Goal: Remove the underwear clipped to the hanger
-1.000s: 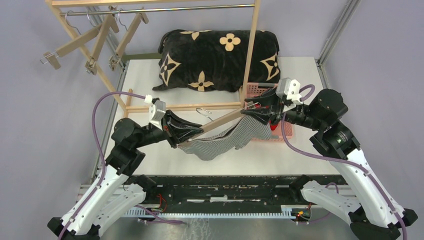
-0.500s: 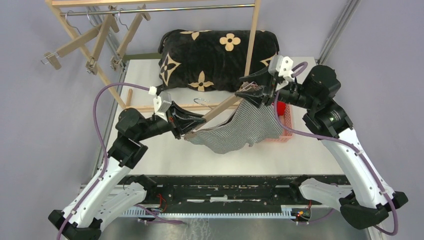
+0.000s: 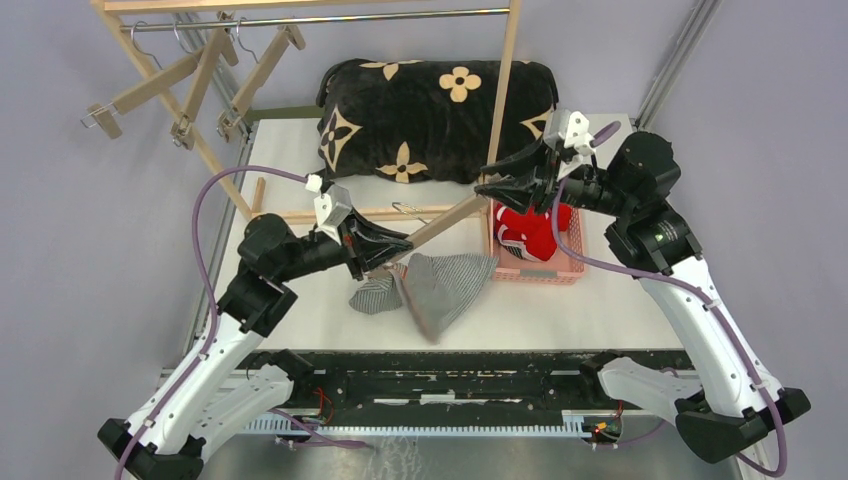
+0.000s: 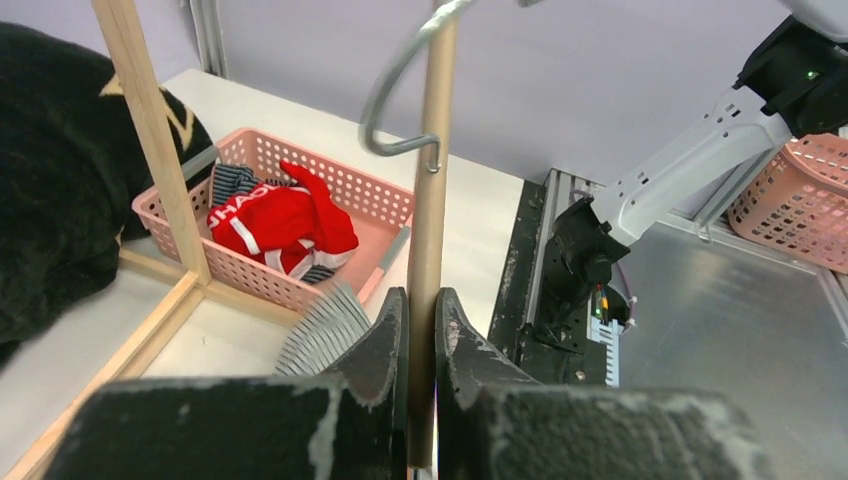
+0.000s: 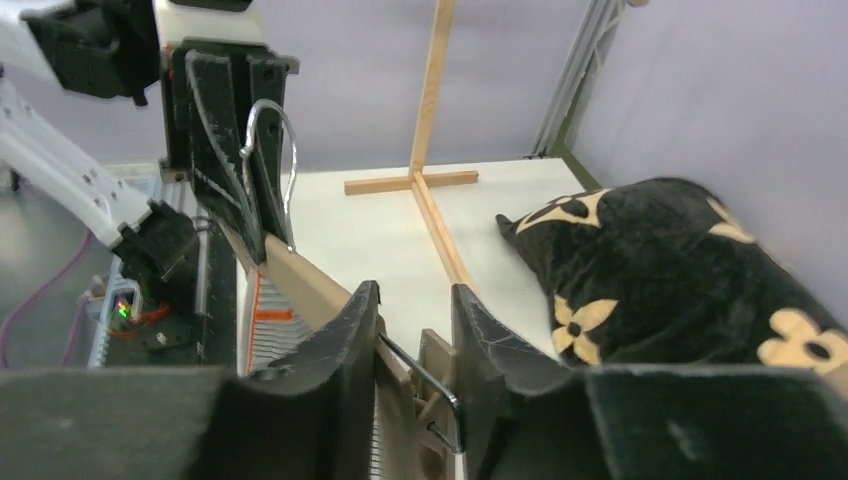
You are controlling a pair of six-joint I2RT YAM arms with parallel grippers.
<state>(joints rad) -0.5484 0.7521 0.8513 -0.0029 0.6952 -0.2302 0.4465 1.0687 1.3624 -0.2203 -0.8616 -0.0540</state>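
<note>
While left claw (image 4: 420, 302) clamps hanger (image 4: 430, 200), right claw (image 5: 415, 300) straddles its clip (image 5: 437, 360), grip unclear (navy underwear (image 4: 232, 181) half buried).

The only lettering in view is on the red underwear (image 4: 285, 228) lying in the pink basket (image 4: 372, 192), left of centre in the left wrist view. White capital letters run along its waistband, tilted and partly folded under, and too small to read with certainty. In the top view the same cloth shows only white marks. The black cushion (image 3: 440, 112) at upper centre carries tan flower and four-point star motifs, with no letters to be made out.
</note>
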